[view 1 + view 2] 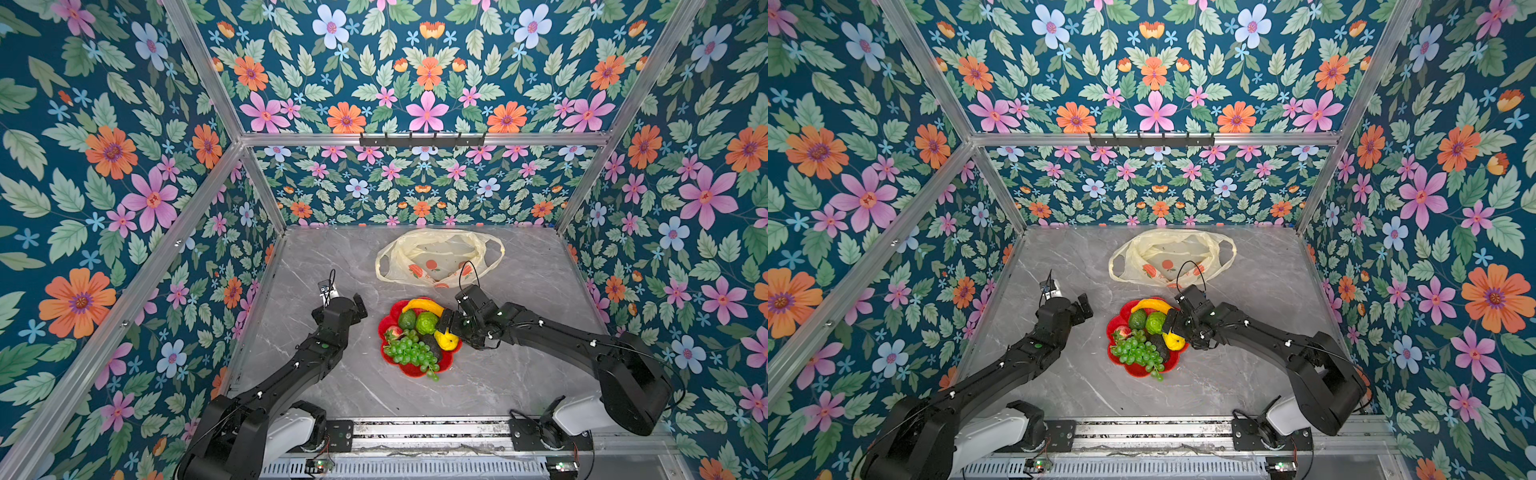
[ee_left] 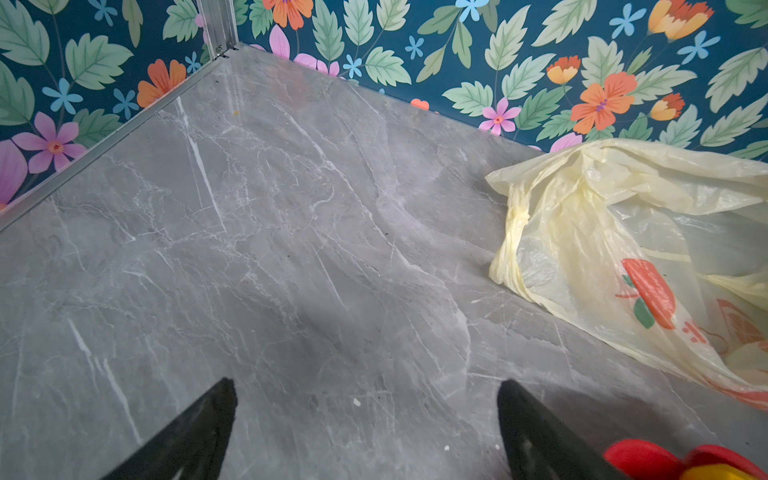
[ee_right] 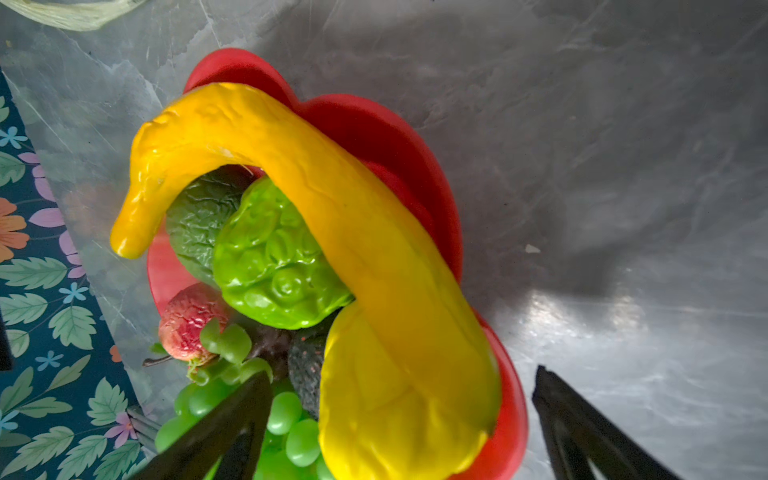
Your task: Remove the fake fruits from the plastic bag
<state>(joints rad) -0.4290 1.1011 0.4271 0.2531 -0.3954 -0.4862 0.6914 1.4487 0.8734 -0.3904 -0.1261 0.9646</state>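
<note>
We see the plastic bag point(image 1: 436, 259) lying slack and open-mouthed on the far side of the grey marble table point(image 1: 332, 374), near the flowered back wall. As far as we can make out through its thin skin, nothing is inside it.

The fake fruits point(image 1: 415, 336) sit heaped on the red flower-shaped plate point(image 1: 411, 369), nearer the arms. The banana point(image 1: 424, 306) arches along the far rim, with the bumpy green fruit point(image 1: 426, 323) and a green avocado point(image 1: 407, 319) just below it. The strawberry point(image 1: 394, 332) is at the left, and the grape bunch point(image 1: 407, 351) spills over the near rim. A dark avocado point(image 1: 432, 347) and the lemon point(image 1: 449, 340) lie at the right.

The right gripper point(image 3: 401, 372) hovers at the plate's right edge, its jaws spread wide and straddling the banana's end and the lemon, gripping nothing. The left gripper point(image 2: 365, 382) hangs over bare table left of the plate, jaws likewise wide apart and empty.
</note>
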